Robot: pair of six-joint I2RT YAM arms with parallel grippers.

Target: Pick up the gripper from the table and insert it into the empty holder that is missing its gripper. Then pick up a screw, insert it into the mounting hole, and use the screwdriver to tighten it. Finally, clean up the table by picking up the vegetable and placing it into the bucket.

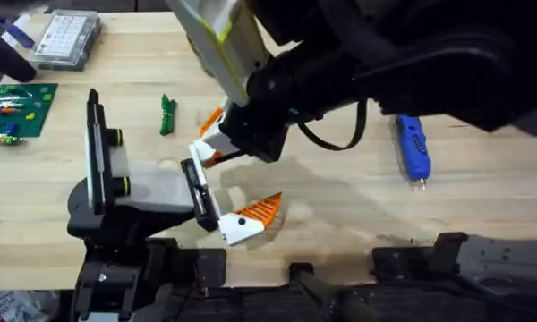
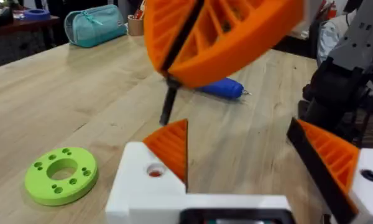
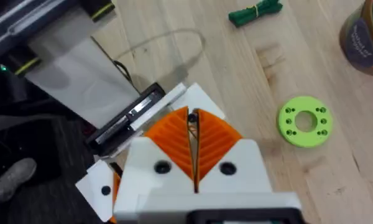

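The right gripper (image 3: 192, 118) is pinched on a thin black screw (image 2: 168, 104), just above the gripper (image 2: 150, 186) seated at the holder's (image 1: 152, 188) end. The screw leans, so it may miss the mounting hole, jam, or drop onto the tabletop (image 1: 340, 206).

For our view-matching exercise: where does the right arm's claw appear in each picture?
Overhead: right claw, centre-left, by the holder.
Left wrist: claw at top centre, gripping a thin black rod.
Right wrist: claw at bottom centre, its own view.
Shared landmark: green ring, on the table in both wrist views.
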